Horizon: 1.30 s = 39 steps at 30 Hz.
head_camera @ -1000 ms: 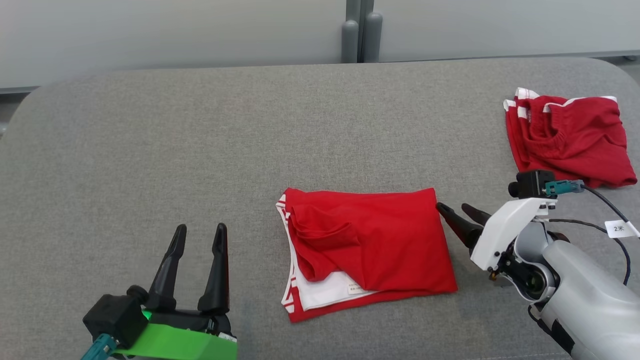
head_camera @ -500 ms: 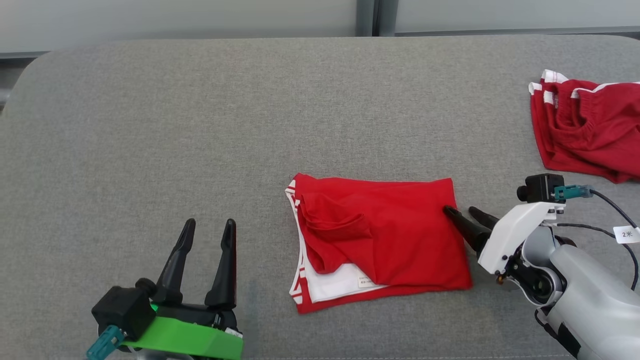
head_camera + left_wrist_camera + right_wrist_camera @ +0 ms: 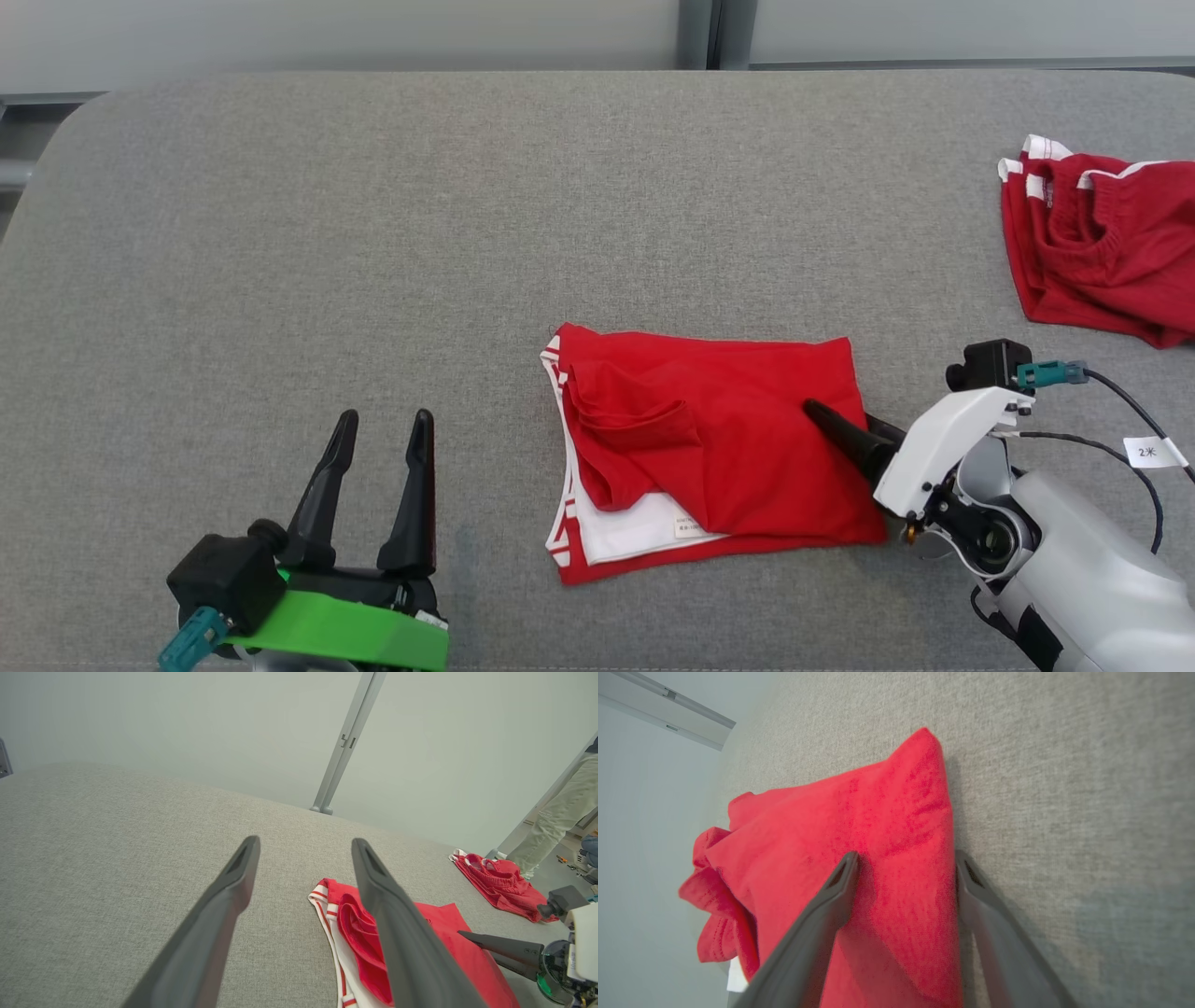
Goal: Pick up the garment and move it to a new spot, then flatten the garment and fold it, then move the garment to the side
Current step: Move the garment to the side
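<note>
The folded red garment (image 3: pixel 728 420) with white trim lies flat on the grey padded table (image 3: pixel 373 233), slightly right of centre. My right gripper (image 3: pixel 840 418) is open at the garment's right edge. In the right wrist view one finger (image 3: pixel 822 914) lies over the red cloth (image 3: pixel 859 812), and the other finger (image 3: pixel 994 924) runs along the edge on the table side, so the edge sits between the jaws of the gripper (image 3: pixel 906 856). My left gripper (image 3: pixel 385 420) stands open and empty at the lower left, well apart from the garment (image 3: pixel 355 924).
A second red garment (image 3: pixel 1102 243) with white trim lies crumpled at the table's far right, also seen in the left wrist view (image 3: pixel 495 882). A person's leg (image 3: pixel 556 816) stands beyond that end of the table. A pale wall runs behind the table.
My right gripper has slid left from beside the garment onto its right edge, one finger now over the cloth. The head camera shifted a little. The left gripper stayed put.
</note>
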{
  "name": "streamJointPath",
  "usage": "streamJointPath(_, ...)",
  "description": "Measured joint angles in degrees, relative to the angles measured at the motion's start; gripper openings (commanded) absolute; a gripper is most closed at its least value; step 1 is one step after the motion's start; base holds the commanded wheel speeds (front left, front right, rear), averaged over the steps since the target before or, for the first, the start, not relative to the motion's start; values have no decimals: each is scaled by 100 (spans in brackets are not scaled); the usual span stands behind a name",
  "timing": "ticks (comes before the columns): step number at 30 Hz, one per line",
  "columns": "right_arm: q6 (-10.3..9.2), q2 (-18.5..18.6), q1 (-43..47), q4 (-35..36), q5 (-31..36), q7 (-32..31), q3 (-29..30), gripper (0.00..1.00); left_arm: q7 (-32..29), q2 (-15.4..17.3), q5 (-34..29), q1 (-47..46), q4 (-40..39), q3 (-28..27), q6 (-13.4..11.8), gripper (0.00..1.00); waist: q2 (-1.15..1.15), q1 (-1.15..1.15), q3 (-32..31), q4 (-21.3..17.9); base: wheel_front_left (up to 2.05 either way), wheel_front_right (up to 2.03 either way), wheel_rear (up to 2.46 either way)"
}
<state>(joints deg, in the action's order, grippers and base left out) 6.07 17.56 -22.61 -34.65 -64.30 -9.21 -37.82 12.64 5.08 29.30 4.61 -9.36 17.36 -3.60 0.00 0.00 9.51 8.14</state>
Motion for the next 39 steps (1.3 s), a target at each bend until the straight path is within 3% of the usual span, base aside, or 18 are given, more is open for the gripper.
streamJointPath(1, 15, -37, 1, -40, -102, -10, 48, 0, 0, 1, 0, 0, 18, 1, 0, 100, 0, 0, -9, -1, 0, 0, 0)
streamJointPath(11, 47, 0, -37, -12, -152, -49, 62, 0, 0, 9, 0, 0, 82, -37, -1, 100, 0, 0, -83, -48, 0, 0, 0)
streamJointPath(22, 47, 889, -929, 286, 151, -49, 370, 0, 1, 24, 0, 5, 80, -107, -53, 100, 0, 0, -153, -256, 0, 0, 0)
streamJointPath(28, 35, 1141, -1165, 311, 230, -257, 405, 0, 2, 22, 0, 8, 43, -102, -53, 100, 0, 0, -169, -353, 0, 0, 0)
streamJointPath(33, -218, 1260, -1501, 264, 230, -410, 541, 0, 2, 21, 0, 6, -13, -71, -53, 100, 0, 0, -115, -405, 0, 0, 0)
streamJointPath(39, -486, 1673, -1953, 185, 354, -594, 697, 0, 2, 19, 0, 2, -36, -42, -53, 100, 0, 0, -32, -395, 0, 0, 0)
